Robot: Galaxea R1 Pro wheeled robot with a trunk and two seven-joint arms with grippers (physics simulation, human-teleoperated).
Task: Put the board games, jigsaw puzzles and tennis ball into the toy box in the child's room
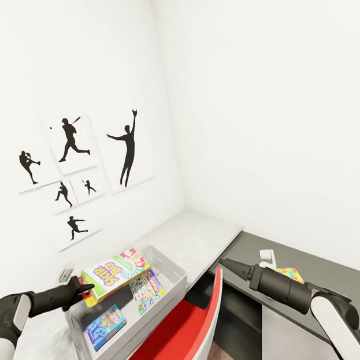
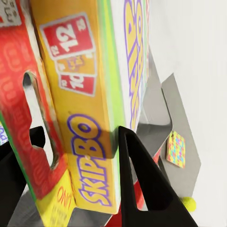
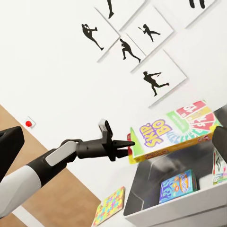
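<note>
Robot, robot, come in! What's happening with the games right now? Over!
Left pincer shut on Skip-Bo game, held over toy box. Right pincer idle, state unclear. Two games already inside. Nothing blocking.

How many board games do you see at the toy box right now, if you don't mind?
3: the Skip-Bo game held by the left gripper above the toy box, the blue game and the pale multicoloured game inside it.

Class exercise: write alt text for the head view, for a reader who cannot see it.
The left gripper holds a Skip-Bo board game over a grey toy box on the table; two more board games lie inside. The right gripper hovers near a red chair.
</note>
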